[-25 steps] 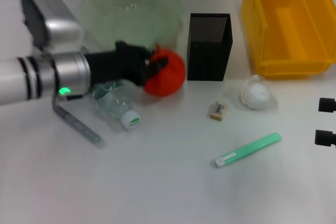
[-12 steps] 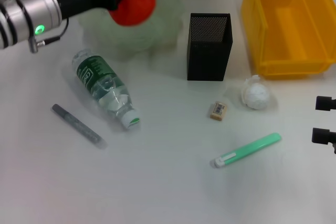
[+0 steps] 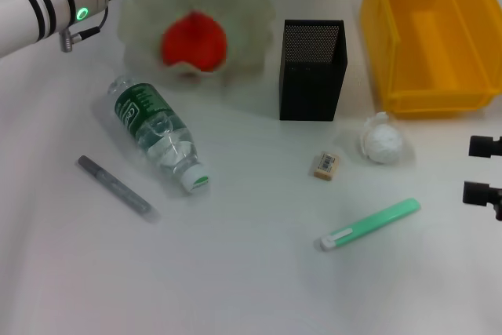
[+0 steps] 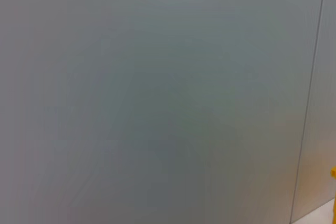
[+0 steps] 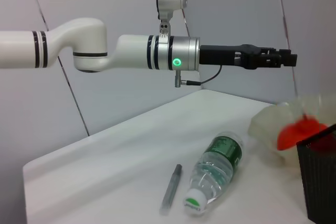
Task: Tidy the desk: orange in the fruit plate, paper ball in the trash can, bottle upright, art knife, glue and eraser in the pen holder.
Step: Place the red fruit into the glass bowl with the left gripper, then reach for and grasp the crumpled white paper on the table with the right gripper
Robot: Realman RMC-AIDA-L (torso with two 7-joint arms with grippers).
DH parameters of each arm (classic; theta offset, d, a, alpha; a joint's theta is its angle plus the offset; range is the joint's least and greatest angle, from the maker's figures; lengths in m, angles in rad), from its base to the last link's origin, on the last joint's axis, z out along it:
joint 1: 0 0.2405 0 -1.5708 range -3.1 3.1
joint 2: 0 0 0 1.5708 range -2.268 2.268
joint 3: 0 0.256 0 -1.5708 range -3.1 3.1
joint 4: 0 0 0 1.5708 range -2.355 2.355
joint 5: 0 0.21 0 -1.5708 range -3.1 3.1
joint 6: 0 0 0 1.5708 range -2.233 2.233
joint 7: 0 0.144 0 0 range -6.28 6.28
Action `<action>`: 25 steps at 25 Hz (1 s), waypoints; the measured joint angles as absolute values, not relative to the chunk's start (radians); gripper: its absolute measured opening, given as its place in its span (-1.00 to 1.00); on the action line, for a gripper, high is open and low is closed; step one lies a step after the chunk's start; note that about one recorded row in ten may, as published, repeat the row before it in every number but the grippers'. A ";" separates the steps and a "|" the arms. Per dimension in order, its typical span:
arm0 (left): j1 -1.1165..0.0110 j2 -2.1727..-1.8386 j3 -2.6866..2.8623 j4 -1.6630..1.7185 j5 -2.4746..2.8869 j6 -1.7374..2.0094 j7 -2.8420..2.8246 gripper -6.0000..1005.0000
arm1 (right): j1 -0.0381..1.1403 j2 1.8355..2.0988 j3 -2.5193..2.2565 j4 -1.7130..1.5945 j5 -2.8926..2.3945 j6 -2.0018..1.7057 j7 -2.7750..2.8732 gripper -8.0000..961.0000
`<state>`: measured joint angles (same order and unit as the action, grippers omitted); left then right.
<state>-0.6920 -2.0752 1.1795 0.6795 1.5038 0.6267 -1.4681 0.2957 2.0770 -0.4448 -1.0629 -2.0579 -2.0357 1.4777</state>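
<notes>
Lying beside the bottle (image 3: pixel 159 132), a grey glue stick (image 3: pixel 114 187); left hand (image 5: pixel 283 59) open, empty above the fruit plate (image 3: pixel 251 5).

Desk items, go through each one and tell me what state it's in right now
orange: lying in the fruit plate, released
bottle: lying on its side, cap on
paper ball: on the desk, beside the trash can
eraser: flat on the desk
pen holder: upright
green art knife: flat on the desk
grey glue stick: flat on the desk
left gripper: above the plate, holding nothing
right gripper: open, at the desk's right edge
</notes>
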 joint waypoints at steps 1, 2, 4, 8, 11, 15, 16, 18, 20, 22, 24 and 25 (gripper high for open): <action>-0.692 -2.075 1.180 0.680 1.504 0.624 -1.467 -0.43 | 0.302 2.077 -0.445 -1.067 -2.058 -2.026 1.493 0.54; -0.692 -2.075 1.180 0.680 1.504 0.624 -1.467 -0.33 | 0.304 2.077 -0.447 -1.070 -2.058 -2.021 1.502 0.54; -0.687 -2.072 1.179 0.683 1.505 0.640 -1.467 -0.13 | 0.307 2.077 -0.449 -1.079 -2.060 -2.014 1.519 0.54; -0.664 -2.068 1.169 0.697 1.501 0.717 -1.467 0.25 | 0.324 2.077 -0.459 -1.174 -2.074 -2.000 1.639 0.54; -0.571 -2.062 1.133 0.773 1.496 1.025 -1.439 0.54 | 0.360 2.075 -0.534 -1.373 -2.117 -2.007 1.880 0.54; -0.498 -2.062 1.122 0.836 1.496 1.239 -1.410 0.64 | 0.398 2.070 -0.633 -1.520 -2.203 -2.011 2.061 0.54; -0.469 -2.061 1.114 0.854 1.495 1.325 -1.394 0.67 | 0.436 2.068 -0.709 -1.591 -2.296 -2.011 2.154 0.54; -0.445 -2.061 1.106 0.865 1.495 1.393 -1.381 0.73 | 0.481 2.067 -0.770 -1.614 -2.391 -2.011 2.235 0.54; -0.445 -2.061 1.106 0.865 1.495 1.393 -1.381 0.73 | 0.510 2.066 -0.797 -1.613 -2.441 -2.010 2.270 0.54; -0.395 -2.062 1.077 0.874 1.496 1.555 -1.353 0.73 | 0.566 2.067 -0.837 -1.589 -2.529 -2.003 2.317 0.54; -0.372 -2.062 1.074 0.871 1.498 1.599 -1.345 0.73 | 0.615 2.074 -0.867 -1.547 -2.613 -1.979 2.351 0.54; -0.372 -2.062 1.074 0.871 1.498 1.599 -1.345 0.73 | 0.635 2.076 -0.883 -1.519 -2.638 -1.957 2.366 0.54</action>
